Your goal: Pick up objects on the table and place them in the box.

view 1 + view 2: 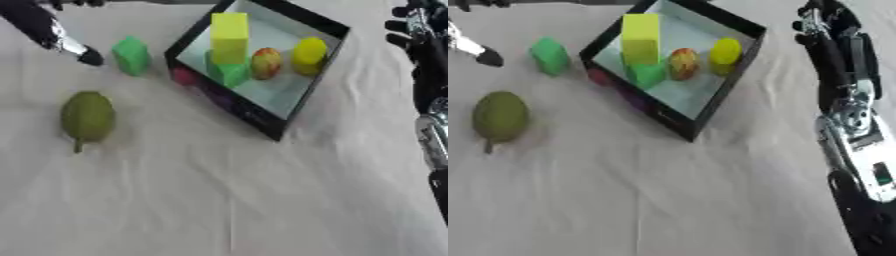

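White cloth covered the tabletop (pixel 219 200). The box (pixel 311 95) was black-rimmed with a pale floor. Inside sat a yellow block (pixel 229 37), a green block (pixel 229 72), a red-and-yellow fruit (pixel 266 63) and a yellow piece (pixel 309 55). Outside: a green cube (pixel 132 56) and an olive-green pear (pixel 87 119).

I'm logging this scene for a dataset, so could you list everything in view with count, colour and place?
box: one, black walls with a pale floor, upper middle of the table, tilted in the view.
tall block: one, yellow, in the box at its left part.
green block in box: one, green, under the tall block.
round fruit: one, red and yellow, middle of the box.
yellow object: one, yellow, right part of the box.
green block on table: one, green, left of the box.
pear: one, olive green, on the cloth at the left.
tablecloth: one, white, covering the table.
left hand: black and silver, upper left, near the green block on table.
right hand: black, upper right, beside the box.
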Tool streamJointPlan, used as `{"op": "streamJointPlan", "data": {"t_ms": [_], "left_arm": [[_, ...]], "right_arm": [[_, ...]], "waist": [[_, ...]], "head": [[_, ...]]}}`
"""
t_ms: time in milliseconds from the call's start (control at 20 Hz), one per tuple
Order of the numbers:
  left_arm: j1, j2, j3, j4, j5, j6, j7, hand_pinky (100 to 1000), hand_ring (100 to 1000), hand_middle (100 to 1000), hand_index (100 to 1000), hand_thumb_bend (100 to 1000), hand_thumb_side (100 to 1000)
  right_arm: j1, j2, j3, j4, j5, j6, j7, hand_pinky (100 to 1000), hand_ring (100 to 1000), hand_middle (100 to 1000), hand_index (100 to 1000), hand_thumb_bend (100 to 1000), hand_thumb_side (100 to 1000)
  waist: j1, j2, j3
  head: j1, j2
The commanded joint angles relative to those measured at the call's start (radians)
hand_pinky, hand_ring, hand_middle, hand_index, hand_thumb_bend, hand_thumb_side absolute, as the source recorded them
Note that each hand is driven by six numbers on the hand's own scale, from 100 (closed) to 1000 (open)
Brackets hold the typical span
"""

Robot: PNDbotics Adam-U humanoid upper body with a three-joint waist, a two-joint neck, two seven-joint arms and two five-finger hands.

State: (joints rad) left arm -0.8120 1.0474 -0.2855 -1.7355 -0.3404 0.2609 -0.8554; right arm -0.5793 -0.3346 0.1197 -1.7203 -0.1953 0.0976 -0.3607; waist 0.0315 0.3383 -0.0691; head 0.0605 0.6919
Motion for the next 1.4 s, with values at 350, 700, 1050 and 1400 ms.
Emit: {"op": "streamJointPlan", "data": {"t_ms": [350,700,1050,1400], "left_arm": [[0.173,0.152,0.051,-0.195,0.154,0.087,0.027,763,852,797,857,692,505],[0.224,0.163,0.024,-0.208,0.178,0.115,0.032,772,860,807,861,757,519],[0.204,0.133,-0.019,-0.173,-0.034,0.147,0.158,817,896,839,883,874,419],[0.186,0.084,-0.067,-0.080,-0.169,0.151,0.181,818,895,830,879,858,432]], "right_arm": [[-0.009,-0.028,-0.007,-0.017,0.009,0.003,0.000,804,765,713,831,100,567],[-0.010,-0.026,-0.005,-0.018,0.010,0.004,0.002,804,765,713,830,100,565],[-0.013,-0.021,-0.001,-0.019,0.009,0.005,0.004,805,765,713,830,100,566],[-0.016,-0.017,0.001,-0.020,0.008,0.005,0.008,805,765,713,831,100,567]], "waist": [[-0.002,-0.022,0.000],[-0.004,-0.022,-0.001],[-0.006,-0.021,-0.005],[-0.007,-0.020,-0.009]], "head": [[0.009,-0.014],[0.012,-0.016],[0.014,-0.019],[0.023,-0.016]]}}
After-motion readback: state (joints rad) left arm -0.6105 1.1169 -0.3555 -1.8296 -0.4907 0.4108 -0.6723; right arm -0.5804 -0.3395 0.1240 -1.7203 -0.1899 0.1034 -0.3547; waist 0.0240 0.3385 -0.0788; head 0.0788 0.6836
